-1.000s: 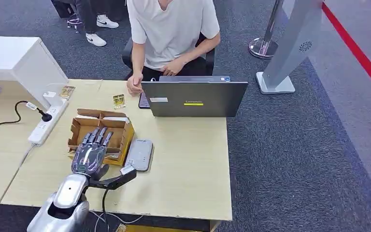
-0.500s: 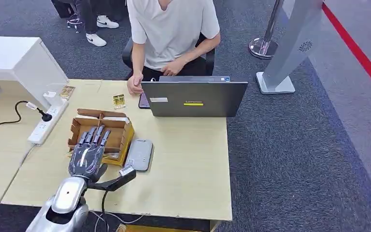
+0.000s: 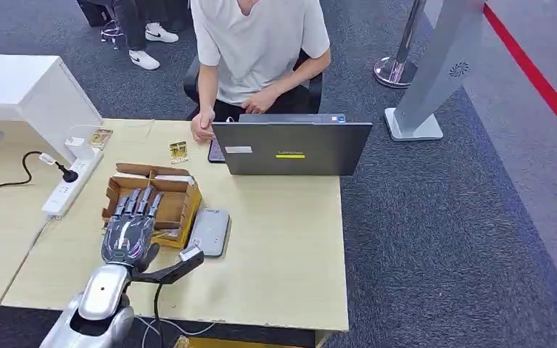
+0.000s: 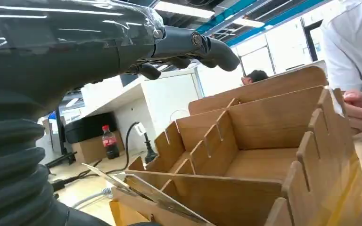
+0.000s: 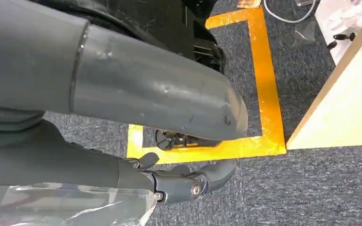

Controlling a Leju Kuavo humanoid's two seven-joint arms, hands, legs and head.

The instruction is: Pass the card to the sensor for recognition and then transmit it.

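Left robot hand (image 3: 132,230) hovers low over the near edge of the cardboard box (image 3: 176,190) on the worktop (image 3: 283,246), fingers stretched forward and apart, holding nothing. Its fingertips reach over the box's front compartments, pointing away from the robot toward the person (image 3: 257,43) at the laptop (image 3: 290,147). In the left wrist view a thin card (image 4: 146,194) leans in the nearest slot of the box (image 4: 245,155), just below and ahead of the palm, its long edge running across the divider rather than along the fingers. So the card lies below the palm at the box's near edge, a short drop down. The grey sensor (image 3: 209,230) lies flat just beside the box on its right side, close to the hand's thumb. The right robot hand (image 5: 188,181) hangs beside the worktop over the carpet, fingers loosely curled, gripping nothing, so the left is clearly the nearer one for the pick.
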